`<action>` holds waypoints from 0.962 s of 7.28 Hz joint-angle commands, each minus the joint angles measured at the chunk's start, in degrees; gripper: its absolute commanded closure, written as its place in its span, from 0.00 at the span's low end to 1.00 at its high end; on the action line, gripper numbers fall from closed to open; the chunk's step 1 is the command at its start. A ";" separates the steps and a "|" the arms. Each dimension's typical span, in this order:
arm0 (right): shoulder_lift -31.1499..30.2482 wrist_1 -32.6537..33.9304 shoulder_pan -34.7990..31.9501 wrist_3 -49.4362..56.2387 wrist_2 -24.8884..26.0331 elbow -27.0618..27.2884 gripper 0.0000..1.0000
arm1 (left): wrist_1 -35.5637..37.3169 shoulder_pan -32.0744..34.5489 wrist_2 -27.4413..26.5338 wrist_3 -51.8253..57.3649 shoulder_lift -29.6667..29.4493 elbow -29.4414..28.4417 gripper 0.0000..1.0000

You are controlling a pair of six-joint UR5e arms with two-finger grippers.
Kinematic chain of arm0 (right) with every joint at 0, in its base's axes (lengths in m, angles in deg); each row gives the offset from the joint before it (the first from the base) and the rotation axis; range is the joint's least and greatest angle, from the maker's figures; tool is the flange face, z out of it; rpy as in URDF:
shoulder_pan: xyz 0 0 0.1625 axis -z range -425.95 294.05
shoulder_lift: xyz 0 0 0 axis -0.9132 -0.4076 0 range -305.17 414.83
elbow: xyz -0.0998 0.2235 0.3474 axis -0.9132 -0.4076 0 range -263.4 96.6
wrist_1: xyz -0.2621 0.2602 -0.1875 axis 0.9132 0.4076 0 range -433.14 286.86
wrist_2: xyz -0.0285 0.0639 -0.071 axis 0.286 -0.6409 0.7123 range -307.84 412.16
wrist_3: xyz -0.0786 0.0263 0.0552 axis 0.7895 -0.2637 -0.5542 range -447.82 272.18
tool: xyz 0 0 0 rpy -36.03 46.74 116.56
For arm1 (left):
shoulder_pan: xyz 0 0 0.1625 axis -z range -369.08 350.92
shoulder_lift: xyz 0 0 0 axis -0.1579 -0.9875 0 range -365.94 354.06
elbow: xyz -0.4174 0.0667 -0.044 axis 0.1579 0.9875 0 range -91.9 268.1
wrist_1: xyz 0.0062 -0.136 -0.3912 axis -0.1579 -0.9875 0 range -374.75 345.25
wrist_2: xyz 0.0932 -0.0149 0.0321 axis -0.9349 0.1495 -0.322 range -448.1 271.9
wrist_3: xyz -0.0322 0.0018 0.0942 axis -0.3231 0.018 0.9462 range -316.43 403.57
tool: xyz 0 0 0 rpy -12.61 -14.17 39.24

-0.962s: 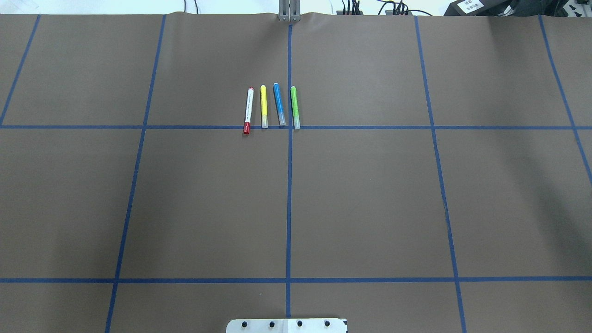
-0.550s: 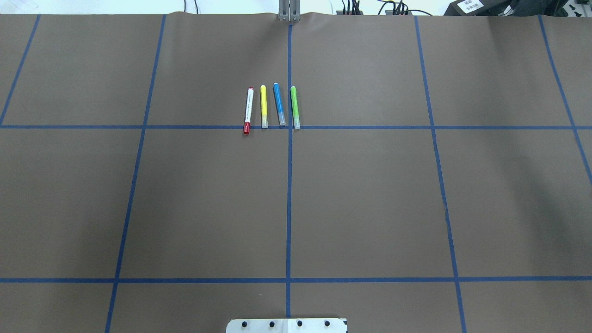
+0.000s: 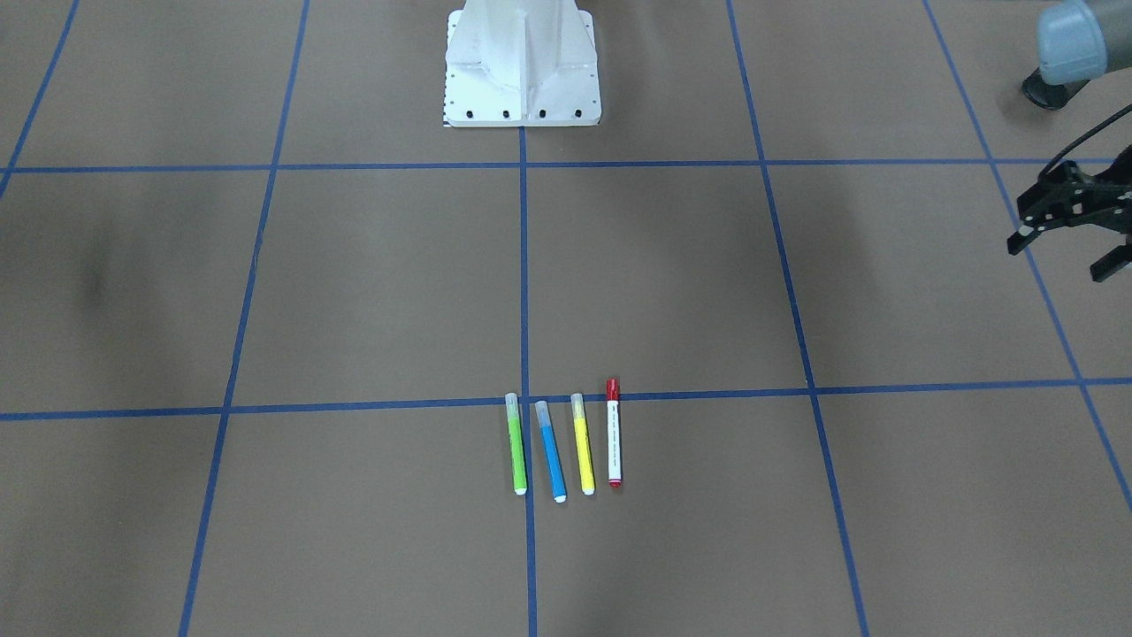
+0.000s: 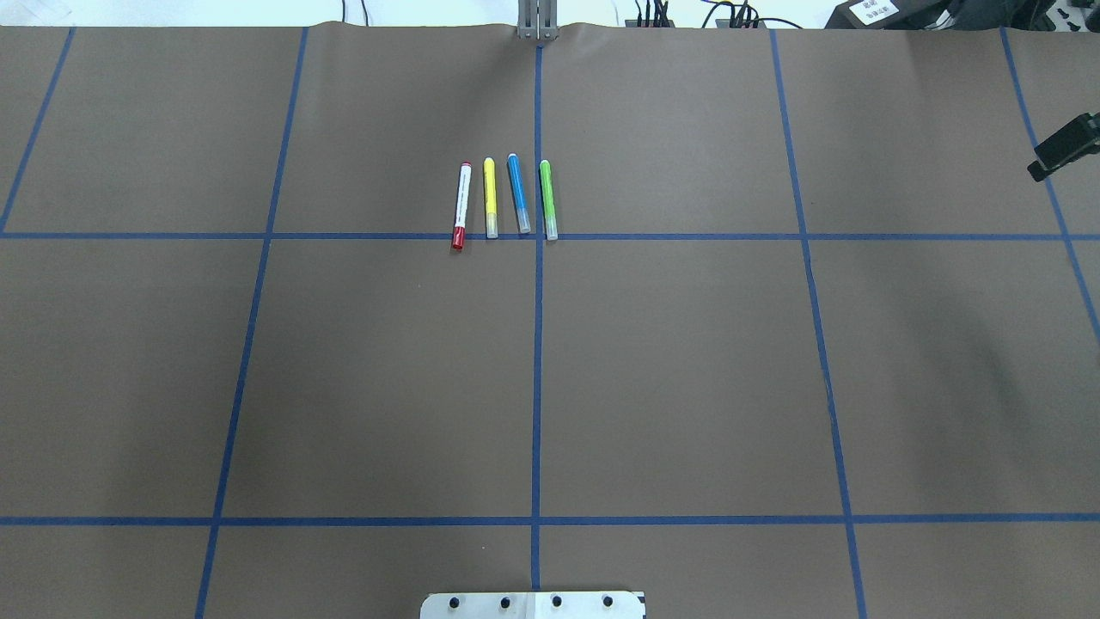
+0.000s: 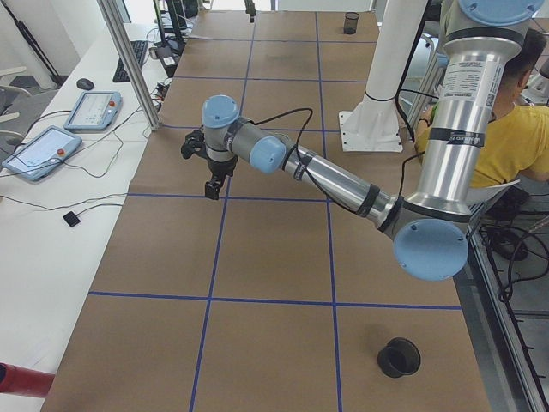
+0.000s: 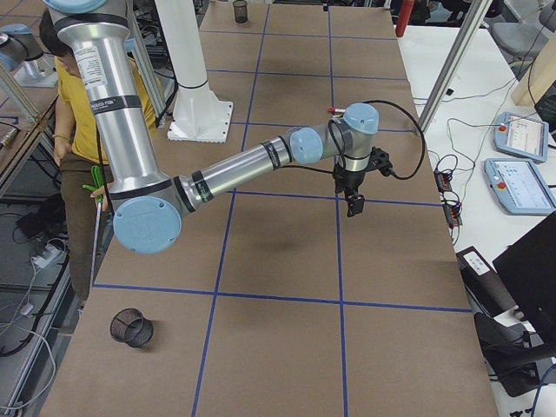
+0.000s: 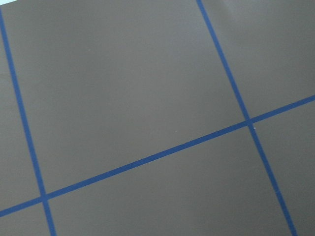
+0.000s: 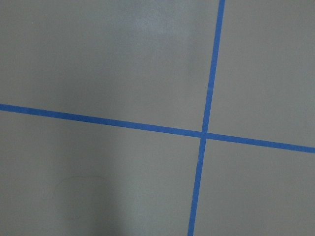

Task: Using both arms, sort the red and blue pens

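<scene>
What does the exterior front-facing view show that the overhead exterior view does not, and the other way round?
Front-facing only: the white pedestal base's upright column and the black two-finger left gripper, open, at the edge. Overhead only: the table's far edge with black cables and a grey metal post. Both: the red-capped white marker, yellow-barrelled highlighter, blue-barrelled highlighter and green-barrelled highlighter, side by side on the brown, blue-taped table.

Nothing readable anywhere. Tiny print runs down the red marker point(image 4: 461, 202), well away from the left gripper point(image 3: 1059, 261), but it's too small to read. Lettering on the left arm point(image 5: 467, 81) tube, behind that gripper: blurred.
</scene>
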State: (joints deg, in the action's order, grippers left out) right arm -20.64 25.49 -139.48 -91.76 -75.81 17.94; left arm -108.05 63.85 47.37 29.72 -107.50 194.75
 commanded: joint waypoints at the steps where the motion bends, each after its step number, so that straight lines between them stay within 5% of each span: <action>1: 1.64 0.07 0.76 -0.28 0.00 -1.14 0.01 | 0.48 -5.15 0.06 -6.60 -6.60 -3.71 0.00; 7: 1.64 0.16 1.02 -5.64 -0.09 -1.58 0.00 | 3.39 -17.72 -0.46 -14.10 -30.85 -30.13 0.00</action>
State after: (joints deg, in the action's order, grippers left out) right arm -18.96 25.65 -138.48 -97.34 -75.90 16.40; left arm -104.70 47.70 47.00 16.49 -133.44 171.25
